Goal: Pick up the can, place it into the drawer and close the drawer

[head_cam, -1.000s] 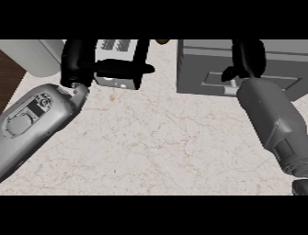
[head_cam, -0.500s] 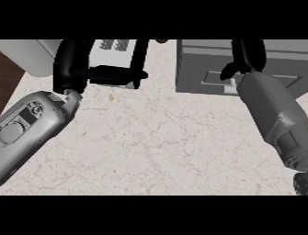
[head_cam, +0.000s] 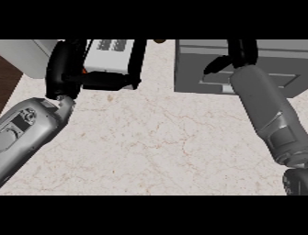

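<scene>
While right hand [head_cam: 241,53] rests at the grey drawer unit [head_cam: 248,69], fingers' state not discernible, and left hand [head_cam: 82,75] hangs fingers apart beside the toaster [head_cam: 109,48]: can barely visible, not yet stowed; drawer shut, still to be opened.

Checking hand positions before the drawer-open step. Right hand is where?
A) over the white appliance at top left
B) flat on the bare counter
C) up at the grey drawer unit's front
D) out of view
C: the right hand shows at the front of the grey drawer unit, with its forearm reaching up from the lower right.
</scene>
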`<state>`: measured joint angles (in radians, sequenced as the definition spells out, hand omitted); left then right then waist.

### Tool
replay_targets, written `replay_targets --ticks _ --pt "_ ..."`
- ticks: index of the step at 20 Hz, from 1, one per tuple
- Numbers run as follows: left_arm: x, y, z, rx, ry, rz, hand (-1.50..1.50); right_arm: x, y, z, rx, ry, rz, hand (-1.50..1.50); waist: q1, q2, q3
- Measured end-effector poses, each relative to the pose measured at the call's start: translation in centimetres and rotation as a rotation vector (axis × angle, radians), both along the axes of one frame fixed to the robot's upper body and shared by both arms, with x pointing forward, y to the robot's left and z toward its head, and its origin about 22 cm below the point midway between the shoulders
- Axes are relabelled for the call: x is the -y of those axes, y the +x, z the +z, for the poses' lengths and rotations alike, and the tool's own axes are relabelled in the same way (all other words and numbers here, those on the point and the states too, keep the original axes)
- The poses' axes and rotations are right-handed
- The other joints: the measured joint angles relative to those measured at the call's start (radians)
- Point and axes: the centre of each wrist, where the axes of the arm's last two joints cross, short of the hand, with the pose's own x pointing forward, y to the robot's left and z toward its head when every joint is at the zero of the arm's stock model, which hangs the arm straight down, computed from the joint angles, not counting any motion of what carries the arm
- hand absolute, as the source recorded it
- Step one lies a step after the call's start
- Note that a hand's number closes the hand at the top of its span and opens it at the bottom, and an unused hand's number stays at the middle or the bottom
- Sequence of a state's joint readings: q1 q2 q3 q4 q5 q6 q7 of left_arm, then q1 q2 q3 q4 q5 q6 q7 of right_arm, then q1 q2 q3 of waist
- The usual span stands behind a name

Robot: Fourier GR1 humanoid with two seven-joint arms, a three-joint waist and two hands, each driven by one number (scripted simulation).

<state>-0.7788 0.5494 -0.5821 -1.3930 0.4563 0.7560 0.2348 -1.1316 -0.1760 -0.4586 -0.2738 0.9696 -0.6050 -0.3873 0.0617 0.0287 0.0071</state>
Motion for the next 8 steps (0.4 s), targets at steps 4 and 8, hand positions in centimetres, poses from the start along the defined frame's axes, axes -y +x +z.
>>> replay_targets --ticks 4,8 --pt "-1.0 -0.2 -0.8 -0.008 0.002 0.018 -1.5 -1.3 0.1 0.3 -0.004 0.203 0.054 -1.5 -0.014 -0.005 0.0" --pt "-0.9 -0.6 -1.4 -0.011 -0.007 0.026 -1.5 -1.9 0.2 0.6 0.001 0.349 0.088 -1.5 -0.02 -0.007 -0.001"
